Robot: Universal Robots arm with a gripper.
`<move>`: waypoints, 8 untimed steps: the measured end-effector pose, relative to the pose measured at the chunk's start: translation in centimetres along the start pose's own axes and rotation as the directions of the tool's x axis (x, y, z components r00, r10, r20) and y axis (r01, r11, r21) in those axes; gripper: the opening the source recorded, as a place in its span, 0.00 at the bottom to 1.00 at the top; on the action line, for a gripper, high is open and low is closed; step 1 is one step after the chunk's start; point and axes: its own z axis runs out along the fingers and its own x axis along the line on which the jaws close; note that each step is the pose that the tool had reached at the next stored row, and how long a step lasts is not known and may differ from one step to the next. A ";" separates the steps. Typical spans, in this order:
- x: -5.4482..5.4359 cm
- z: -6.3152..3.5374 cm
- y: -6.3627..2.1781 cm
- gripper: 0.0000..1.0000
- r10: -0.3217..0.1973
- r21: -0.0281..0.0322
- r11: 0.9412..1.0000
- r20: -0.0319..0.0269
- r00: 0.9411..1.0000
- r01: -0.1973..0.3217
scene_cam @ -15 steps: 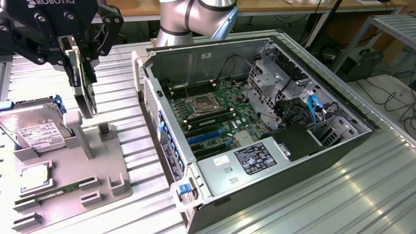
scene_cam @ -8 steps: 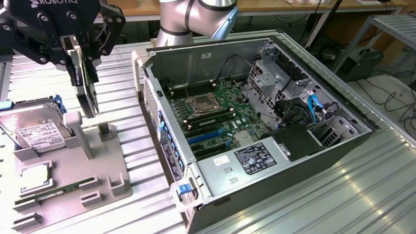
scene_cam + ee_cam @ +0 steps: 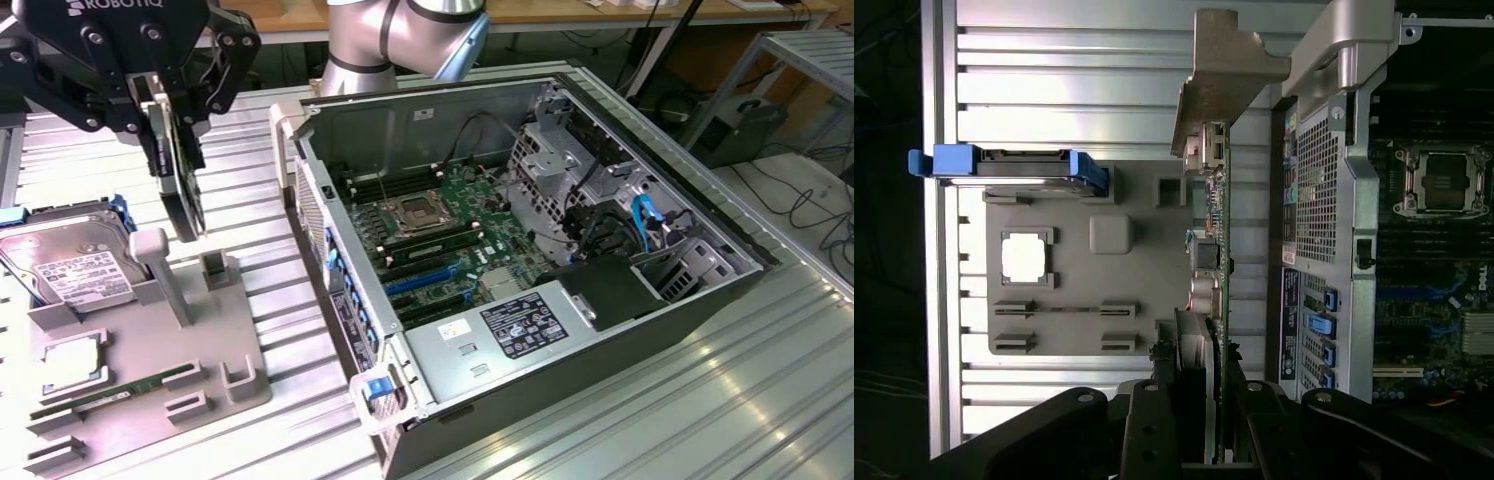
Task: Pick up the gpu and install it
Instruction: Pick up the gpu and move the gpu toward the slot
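The gpu (image 3: 176, 190), a thin dark card, hangs on edge in the air above the grey holder tray (image 3: 200, 340), at the exterior view's left. My gripper (image 3: 167, 110) is shut on its upper edge. In the wrist view the gpu (image 3: 1215, 250) runs edge-on away from my gripper (image 3: 1199, 400), with its silver end bracket (image 3: 1226, 70) at the far end and its fan side facing the tray. The card hangs beside the open computer case (image 3: 534, 250), outside its wall. The motherboard (image 3: 441, 230) with blue slots (image 3: 427, 280) lies exposed inside.
The grey holder tray (image 3: 1104, 290) also carries a hard drive (image 3: 67, 265) in a blue frame, a square processor chip (image 3: 74, 365) and a green memory stick (image 3: 94, 400). Ribbed metal tabletop (image 3: 694, 400) surrounds the case. The arm's base (image 3: 387, 40) stands behind the case.
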 end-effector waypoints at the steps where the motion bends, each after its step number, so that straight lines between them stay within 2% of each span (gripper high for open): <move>1: 0.0 0.00 0.00 0.27 0.000 0.000 1.000 0.000 1.000 0.000; 8: -0.3 0.01 -0.01 0.27 0.000 0.000 1.000 0.000 1.000 0.000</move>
